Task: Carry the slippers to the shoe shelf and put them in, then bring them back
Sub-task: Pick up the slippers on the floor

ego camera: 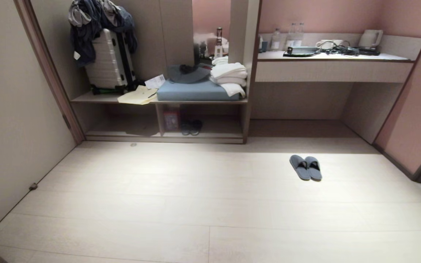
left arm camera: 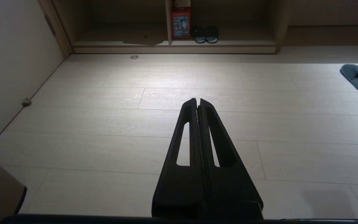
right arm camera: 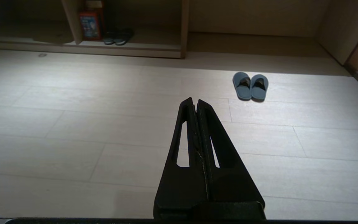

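At ten o'clock in the head view, a silver hard-shell suitcase [ego camera: 110,60] draped with dark clothing [ego camera: 97,22] stands on the upper ledge of a beige wood unit. Papers [ego camera: 137,95], a blue cushion [ego camera: 196,91] and folded white towels [ego camera: 229,75] lie along that ledge. Below it, at eleven o'clock, the shoe shelf [ego camera: 166,136] holds a red box [ego camera: 171,120] whose print is too small to read, with a near-black pair of slippers [ego camera: 191,127] just beside it. At one o'clock a desk counter [ego camera: 333,69] carries water bottles [ego camera: 292,34], cables and a kettle [ego camera: 370,38]. The slippers [ego camera: 306,167], grey-blue, sit side by side on the pale plank floor [ego camera: 181,204] at four o'clock, well apart from the shelf. Neither arm reaches into the head view. Each wrist view shows its claw clenched, empty, above bare floor: left gripper [left arm camera: 197,100], right gripper [right arm camera: 195,100].
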Robot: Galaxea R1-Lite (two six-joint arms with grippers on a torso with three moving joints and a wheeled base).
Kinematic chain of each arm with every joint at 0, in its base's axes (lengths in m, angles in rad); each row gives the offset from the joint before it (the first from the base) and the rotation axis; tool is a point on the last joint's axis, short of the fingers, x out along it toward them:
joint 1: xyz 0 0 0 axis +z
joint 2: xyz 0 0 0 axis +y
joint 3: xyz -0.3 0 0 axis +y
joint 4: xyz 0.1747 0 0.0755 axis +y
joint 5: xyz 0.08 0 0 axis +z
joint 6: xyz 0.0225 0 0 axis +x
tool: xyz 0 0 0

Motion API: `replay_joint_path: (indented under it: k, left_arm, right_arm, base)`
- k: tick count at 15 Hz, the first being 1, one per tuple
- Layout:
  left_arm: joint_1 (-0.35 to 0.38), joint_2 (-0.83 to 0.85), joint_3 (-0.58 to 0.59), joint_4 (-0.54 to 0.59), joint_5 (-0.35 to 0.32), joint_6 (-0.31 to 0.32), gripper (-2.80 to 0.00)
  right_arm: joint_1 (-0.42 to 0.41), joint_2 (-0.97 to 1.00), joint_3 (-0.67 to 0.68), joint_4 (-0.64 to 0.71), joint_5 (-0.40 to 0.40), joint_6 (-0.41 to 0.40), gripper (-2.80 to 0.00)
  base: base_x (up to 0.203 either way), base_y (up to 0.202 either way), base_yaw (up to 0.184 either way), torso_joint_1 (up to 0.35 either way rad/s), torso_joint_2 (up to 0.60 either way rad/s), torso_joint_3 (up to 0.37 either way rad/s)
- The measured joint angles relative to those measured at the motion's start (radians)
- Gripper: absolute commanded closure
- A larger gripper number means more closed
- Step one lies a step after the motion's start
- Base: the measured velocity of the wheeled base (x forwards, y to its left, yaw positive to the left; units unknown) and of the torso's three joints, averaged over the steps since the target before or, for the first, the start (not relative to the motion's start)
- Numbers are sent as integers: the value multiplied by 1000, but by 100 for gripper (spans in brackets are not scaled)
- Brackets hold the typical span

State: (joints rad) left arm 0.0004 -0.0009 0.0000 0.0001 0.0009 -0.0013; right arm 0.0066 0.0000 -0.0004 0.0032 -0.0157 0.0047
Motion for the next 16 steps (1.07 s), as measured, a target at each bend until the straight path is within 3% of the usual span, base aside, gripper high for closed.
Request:
replay_joint_path:
  k: [16]
  left_arm:
    - [0, 0, 0, 1, 0, 2, 0]
  right_arm:
    - [-1, 0, 0, -1, 0, 0, 0]
  base:
    - [196, 0, -1, 3, 2, 2]
